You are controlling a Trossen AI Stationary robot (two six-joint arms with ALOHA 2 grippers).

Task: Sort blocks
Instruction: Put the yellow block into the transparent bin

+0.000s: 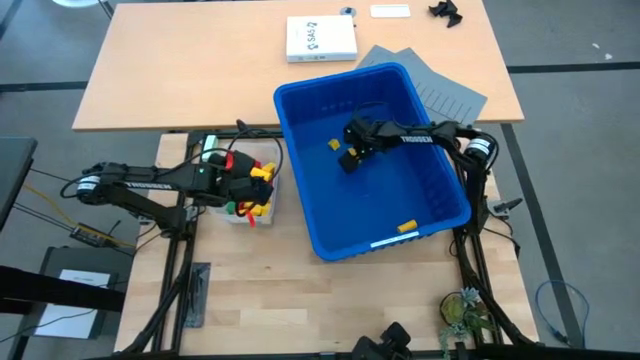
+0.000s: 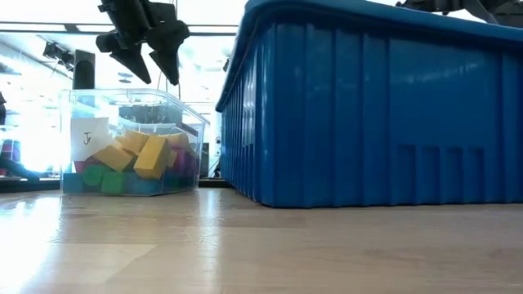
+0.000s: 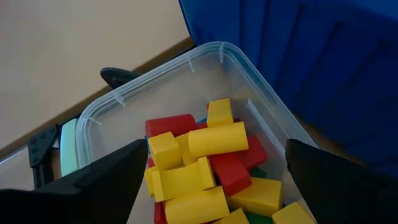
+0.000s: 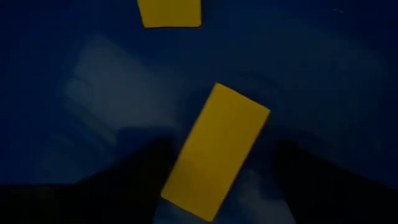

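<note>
1. While the right gripper [image 4: 214,186] hangs low inside the large blue plastic bin [image 1: 300,190], its fingers stand wide apart and hold nothing, with a flat yellow rectangular plastic block [image 4: 216,151] lying on the bin floor between them.
2. You'll likely find that block light, rigid and smooth; take it across its narrow width, since it lies skewed to the fingers.
3. Just beyond it, a second yellow block [image 4: 169,13] is cut off at the frame edge.
4. Well apart, the left gripper [image 3: 214,186] waits fully open and empty above the small clear plastic tub [image 3: 205,53] of red and yellow blocks [image 3: 211,165]; what lies deeper in the tub is hidden.
</note>
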